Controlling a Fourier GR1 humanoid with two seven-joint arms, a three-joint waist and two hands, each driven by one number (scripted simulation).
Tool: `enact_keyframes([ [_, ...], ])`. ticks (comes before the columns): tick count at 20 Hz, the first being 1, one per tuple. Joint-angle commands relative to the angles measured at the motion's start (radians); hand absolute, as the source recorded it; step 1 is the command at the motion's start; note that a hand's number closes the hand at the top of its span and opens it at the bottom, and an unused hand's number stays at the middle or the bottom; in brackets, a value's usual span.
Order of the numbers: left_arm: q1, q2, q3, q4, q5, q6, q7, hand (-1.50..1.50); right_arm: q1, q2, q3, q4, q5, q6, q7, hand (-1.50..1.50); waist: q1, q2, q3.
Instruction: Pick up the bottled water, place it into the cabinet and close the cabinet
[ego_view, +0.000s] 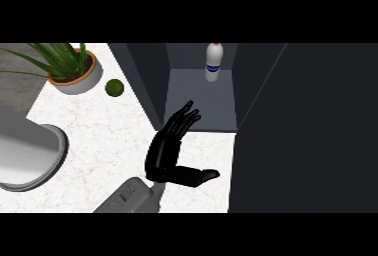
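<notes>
- Bottle (214, 61) stands upright deep inside the cabinet (199, 100), at the back of its floor, white with a blue label band. Placing step looks done.
- Cabinet is open: dark left wall (144, 85) near the bottle's left, a big dark panel (310, 125) to the bottle's right, probably the open door, can't say for sure.
- Left hand (171, 145) is in front of the bottle, at the cabinet's front edge, fingers straight and spread, pointing in toward the bottle, thumb sticking out sideways. Holds nothing, well apart from the bottle.
- Only one hand shows. Its forearm (129, 197) comes in from the lower edge, on the near side of the cabinet mouth. Right hand is out of view.
- Step in hand, as I judge it: bottle released, hand clear of it, closing the cabinet is what's left.
- Next move calls for: getting the hand fully out of the cabinet mouth, then pushing the door shut with flat fingers. Watch the door doesn't catch the hand; the bottle sits far enough back that it shouldn't be hit.
- Off-task stuff on the white table (111, 130), all left of the cabinet: potted plant (72, 67), small green fruit (114, 87) just beside it, grey round basin (29, 155) nearer the lower left.
</notes>
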Motion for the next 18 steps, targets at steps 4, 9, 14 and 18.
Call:
enact_keyframes([
  [4, 0.318, 0.207, -0.017, -0.32, 0.004, 0.025, -0.027, -1.5, 0.042, -0.09, 0.049, -0.13, 0.121, 0.018, 0.031, -1.5, 0.011, -0.004, 0.0],
  [9, 0.453, 0.325, -0.041, -0.427, -0.002, -0.076, -0.083, -1.5, -0.064, -0.215, 0.043, -0.118, 0.204, 0.099, 0.043, 1.5, 0.03, -0.002, -0.003],
  [14, 0.537, 0.439, 0.029, -0.481, 0.021, -0.156, -0.15, -1.5, -0.131, -0.324, 0.069, -0.163, 0.245, 0.147, 0.081, 1.5, 0.034, -0.003, -0.007],
  [18, 0.626, 0.525, 0.074, -0.518, 0.046, -0.219, -0.198, -1.5, -0.195, -0.326, 0.121, -0.195, 0.248, 0.12, 0.13, 1.5, 0.034, 0.0, -0.008],
])
